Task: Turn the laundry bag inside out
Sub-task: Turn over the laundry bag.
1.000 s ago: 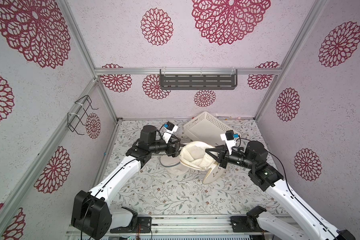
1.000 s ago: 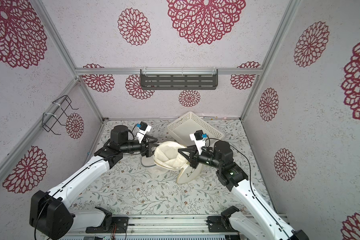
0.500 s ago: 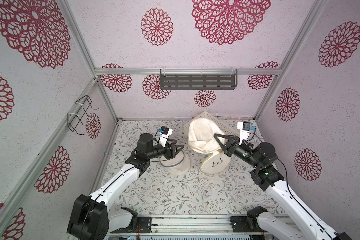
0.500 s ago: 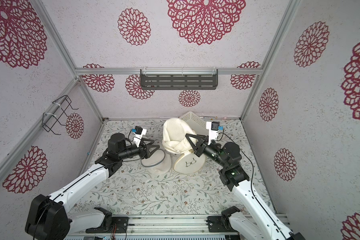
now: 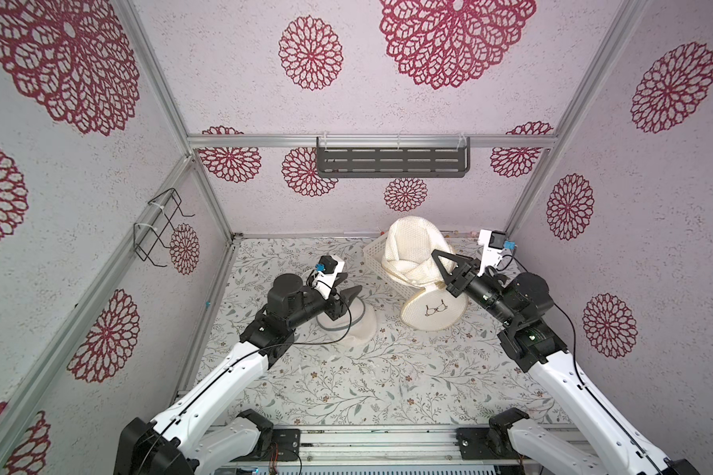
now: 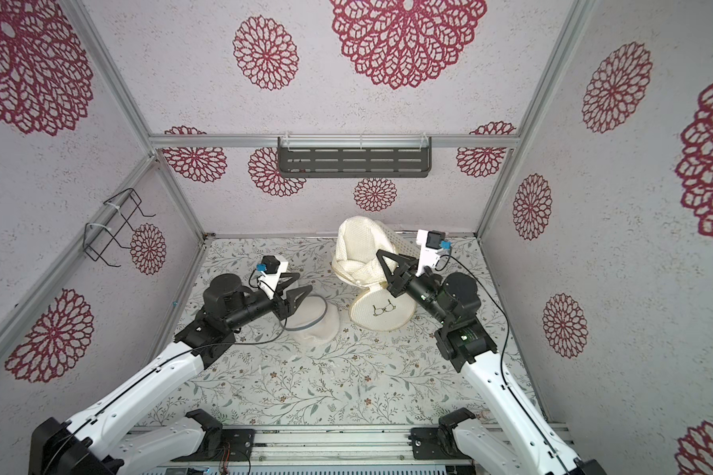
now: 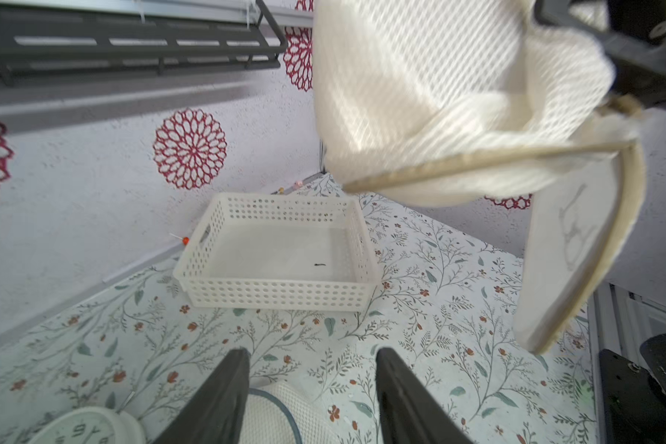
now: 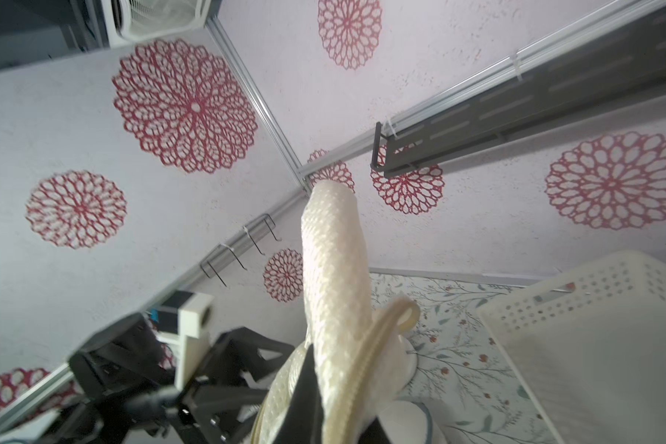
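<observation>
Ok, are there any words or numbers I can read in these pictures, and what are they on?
"9": on the white round dial in the left wrist view; the numeral beside it is too blurred.
A small bra drawing, no words: on the round panel of the cream mesh laundry bag.
On the white perforated plastic basket: no words or numbers.

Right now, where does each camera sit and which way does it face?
Both top views: high at the front, looking down and back over the table; left tool and right tool, the right one pinching the laundry bag, show.
Left wrist: behind the left tool, facing the basket and back wall; its open fingers show.
Right wrist: behind the right tool, looking up along the laundry bag toward the back-left corner; the left arm shows.
Shared: both wrist views catch laundry bag and basket.
</observation>
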Available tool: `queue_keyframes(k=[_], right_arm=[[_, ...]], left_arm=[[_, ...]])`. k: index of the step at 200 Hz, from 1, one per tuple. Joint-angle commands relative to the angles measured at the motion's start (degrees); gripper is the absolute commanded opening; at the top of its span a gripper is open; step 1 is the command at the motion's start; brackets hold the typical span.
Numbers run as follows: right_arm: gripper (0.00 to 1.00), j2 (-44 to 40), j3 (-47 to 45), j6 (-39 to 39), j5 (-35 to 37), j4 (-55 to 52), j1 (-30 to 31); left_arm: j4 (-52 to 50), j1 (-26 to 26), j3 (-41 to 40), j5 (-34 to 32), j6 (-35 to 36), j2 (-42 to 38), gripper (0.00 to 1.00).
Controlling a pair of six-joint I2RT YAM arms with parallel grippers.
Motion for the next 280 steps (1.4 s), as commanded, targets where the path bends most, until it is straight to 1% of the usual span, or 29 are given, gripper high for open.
queue_keyframes(k=[1,18,35,48,82,100,114,132,163,171,185,203,209,219,231,243,251,263,280], right_arm=[[0.00,2.54,4.72,-14.35,-8.01,-10.92,0.09],[0.00,5.08,6.96,-19.57,-13.39,-15.40,0.19],[0.00,7.37,9.03,-23.09,-18.57,-18.95,0.75],[0.00,8.72,10.07,-24.27,-21.71,-20.51,1.00],[0.00,10.69,11.82,-27.38,-28.01,-23.12,1.72],[0.00,11.14,12.11,-29.08,-30.01,-23.41,2.02],[0.00,11.40,11.90,-29.02,-31.13,-21.68,2.43],[0.00,12.29,12.07,-29.28,-31.54,-20.24,3.04],[0.00,13.12,11.98,-28.52,-29.22,-16.58,3.26],[0.00,13.36,12.07,-28.32,-28.16,-16.13,3.24],[0.00,13.79,12.16,-28.13,-27.03,-15.54,3.26],[0.00,14.01,11.94,-26.87,-26.09,-14.30,3.30],[0.06,13.94,11.81,-26.29,-25.49,-14.17,3.38],[0.19,13.67,11.71,-25.56,-23.62,-14.78,3.43],[0.41,12.93,11.57,-24.58,-20.64,-16.55,3.30],[0.54,11.22,10.26,-22.76,-18.56,-16.71,3.14],[0.60,9.59,8.86,-21.27,-16.98,-16.13,3.09],[0.67,7.11,6.85,-18.96,-15.11,-14.94,2.99],[0.69,4.56,5.09,-16.67,-13.14,-14.54,2.91]], left_arm=[[-9.71,1.00,5.15,2.63,9.21,-0.36,0.61],[-14.30,1.01,8.63,5.19,13.16,1.30,0.70],[-15.22,1.00,10.56,6.46,15.24,3.12,0.80],[-15.44,1.03,11.63,7.02,16.12,4.53,0.85],[-15.84,1.99,12.69,10.07,16.08,7.57,0.86],[-15.79,2.96,13.05,14.36,14.75,8.55,0.83],[-15.37,3.52,13.15,17.76,13.39,9.31,0.78],[-13.44,3.98,12.93,22.22,10.65,10.00,0.68],[-7.94,4.61,11.53,28.86,4.25,10.53,0.51],[-7.29,4.73,11.45,30.15,3.32,10.58,0.45],[-6.29,4.76,11.39,31.21,1.97,10.58,0.30],[-6.26,4.76,11.36,31.39,1.61,10.75,0.14],[-6.26,4.81,11.38,31.32,1.54,10.76,0.08],[-6.26,4.76,11.37,30.95,1.32,10.67,0.00],[-6.71,4.87,11.56,29.38,0.42,10.53,0.00],[-7.74,4.99,11.91,28.04,0.06,10.49,0.00],[-8.80,5.11,12.17,27.11,-0.03,10.49,0.00],[-9.62,5.22,12.17,26.82,-0.02,10.49,0.00],[-10.59,5.21,12.17,26.00,0.19,10.40,0.00]])
